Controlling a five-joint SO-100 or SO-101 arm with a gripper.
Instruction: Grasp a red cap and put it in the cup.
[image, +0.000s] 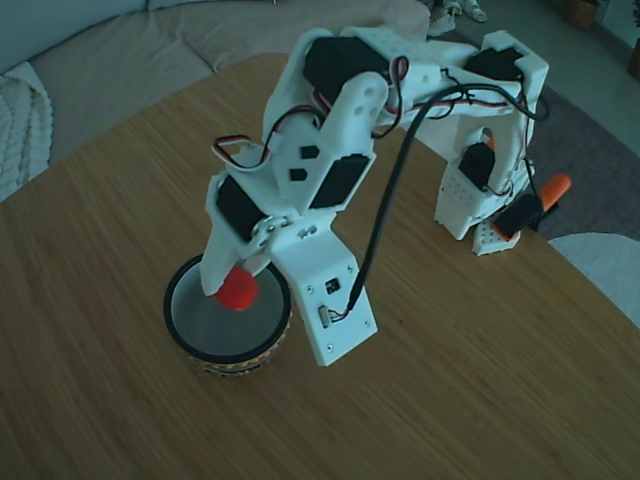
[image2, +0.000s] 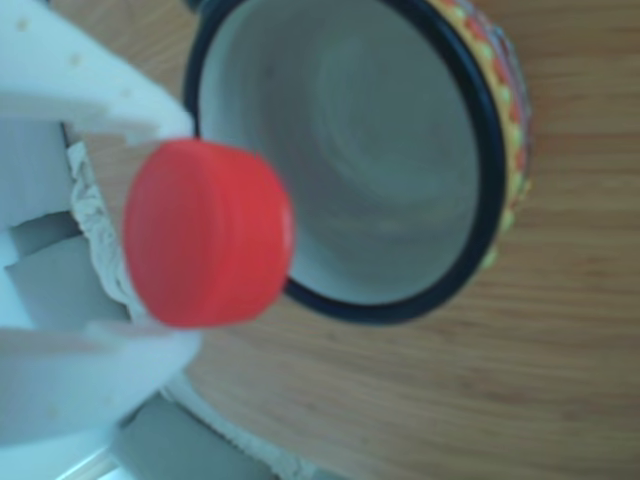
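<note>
Red cap (image: 238, 289), pinched between white hand (image: 236, 287) fingers, hanging above cup (image: 176, 322) mouth, near 12 o'clock rim, poised for drop. Bamboo-grain tabletop (image: 480, 400) beneath.

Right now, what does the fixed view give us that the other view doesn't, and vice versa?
Only the fixed view: the whole white arm, its black cable, the sofa behind the wooden table, and an orange part by the base.
Only the other view: the cup's yellow-patterned outside close up.
Both: the red cap held in the jaws over the cup, cup inside empty.
</note>
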